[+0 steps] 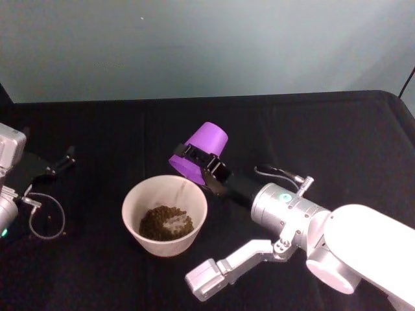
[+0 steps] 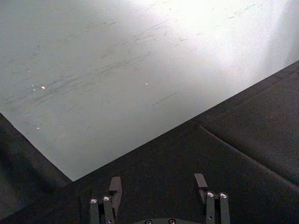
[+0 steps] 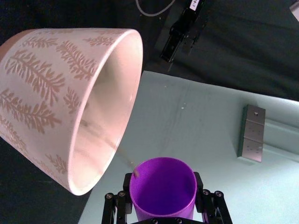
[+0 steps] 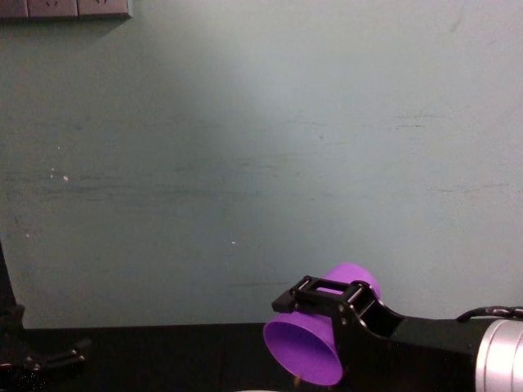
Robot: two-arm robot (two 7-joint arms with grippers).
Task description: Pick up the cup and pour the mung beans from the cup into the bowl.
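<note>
the pour is judged almost finished. the cup [image 1: 211,137] is clamped across its body by the right gripper [image 1: 203,162] and tipped mouth-down. a heap of mung beans [image 1: 166,223] is already seen in the bowl [image 1: 162,246], just below and ahead of the fingertips. a thin trickle is seen at the lip, and the cup's inside looks nearly bare. only the last beans are left. the cup is smooth, bright purple, tapered and handleless. the left gripper [image 1: 61,162] is parked well apart from it, fingers spread and empty.
</note>
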